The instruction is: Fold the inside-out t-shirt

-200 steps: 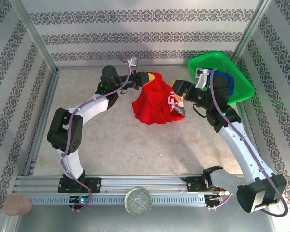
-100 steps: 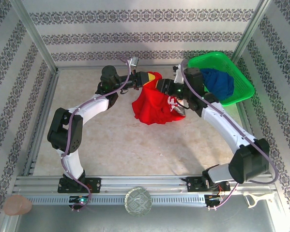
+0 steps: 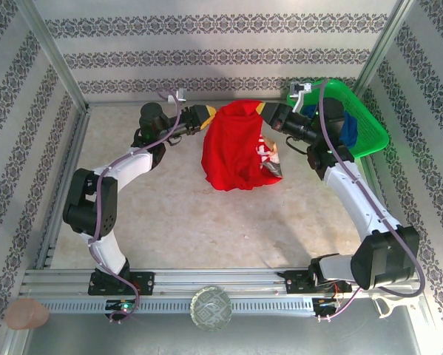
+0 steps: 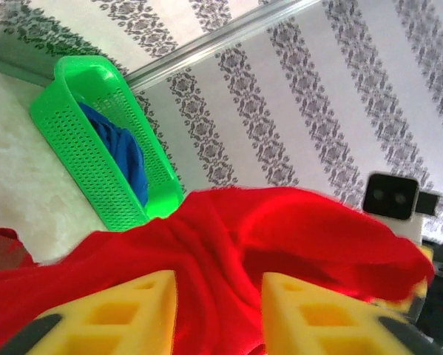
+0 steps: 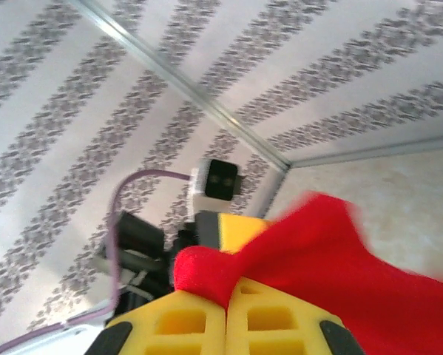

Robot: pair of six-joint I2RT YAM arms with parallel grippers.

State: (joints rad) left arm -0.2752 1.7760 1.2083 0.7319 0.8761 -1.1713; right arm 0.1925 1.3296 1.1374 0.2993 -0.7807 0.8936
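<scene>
The right gripper (image 5: pixel 228 314) has its yellow fingers pressed together on a bunched fold of the inside-out t-shirt (image 5: pixel 325 251), and the red cloth spreads away from the pinch to the right. The left gripper (image 4: pixel 217 318) has its fingers (image 4: pixel 125 310) standing apart, with a thick ridge of the same red cloth lying in the gap between them. Seen from above, both grippers are at the far side of the table (image 3: pixel 177 207), facing each other, with the shirt's upper edge stretched between them. The rest of the shirt hangs down and crumples onto the tabletop, with a pale printed patch (image 3: pixel 269 157) at its right edge. Beyond the right arm, in the far right corner, sits a green basket (image 4: pixel 80 148) holding a dark blue garment (image 4: pixel 125 151).
</scene>
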